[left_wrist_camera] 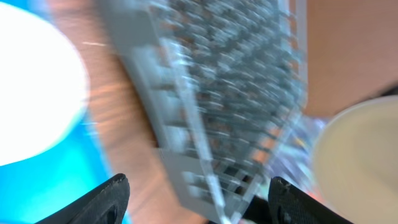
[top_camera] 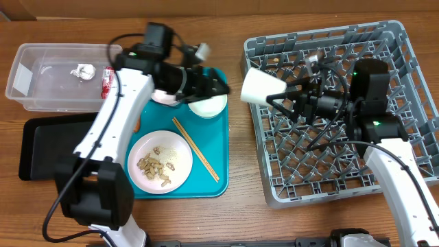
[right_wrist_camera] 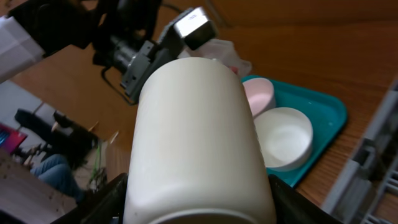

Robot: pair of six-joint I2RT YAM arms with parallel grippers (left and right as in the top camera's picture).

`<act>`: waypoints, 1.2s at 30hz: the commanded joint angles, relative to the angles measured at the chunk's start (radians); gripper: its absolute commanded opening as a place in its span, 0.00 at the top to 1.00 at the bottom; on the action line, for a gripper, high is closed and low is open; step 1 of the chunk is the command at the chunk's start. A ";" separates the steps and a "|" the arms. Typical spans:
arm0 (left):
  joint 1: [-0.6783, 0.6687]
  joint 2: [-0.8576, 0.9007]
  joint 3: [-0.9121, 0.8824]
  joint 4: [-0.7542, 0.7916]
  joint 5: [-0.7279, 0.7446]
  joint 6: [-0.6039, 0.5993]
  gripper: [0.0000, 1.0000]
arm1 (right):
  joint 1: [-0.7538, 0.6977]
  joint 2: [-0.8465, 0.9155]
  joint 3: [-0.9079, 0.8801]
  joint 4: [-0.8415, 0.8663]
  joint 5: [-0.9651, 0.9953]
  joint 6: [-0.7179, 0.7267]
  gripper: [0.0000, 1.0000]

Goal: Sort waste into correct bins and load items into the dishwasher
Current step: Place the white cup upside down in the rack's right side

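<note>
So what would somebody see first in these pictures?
The big white cup stands out most, held sideways in the right claw above the left edge of the grey rack. Next is the white plate of peanuts on the teal tray, with chopsticks lying beside it.

Soft even light falling on the brown wooden table, shadows lying faint, motion blur smearing the large grey plastic dish rack in the left wrist view, round white dish glaring beside it, round white cup appearing blurred too.
</note>
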 commanded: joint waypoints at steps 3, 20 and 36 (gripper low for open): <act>0.152 -0.052 0.015 -0.116 -0.452 -0.017 0.22 | -0.139 -0.039 0.116 -0.337 0.369 0.047 0.68; 0.218 -0.060 0.015 -0.230 -0.752 -0.063 0.19 | -0.616 0.072 0.348 -0.962 1.169 0.097 0.72; 0.218 -0.060 0.015 -0.234 -0.752 -0.062 0.17 | -0.655 0.183 0.485 -1.007 0.914 0.115 0.27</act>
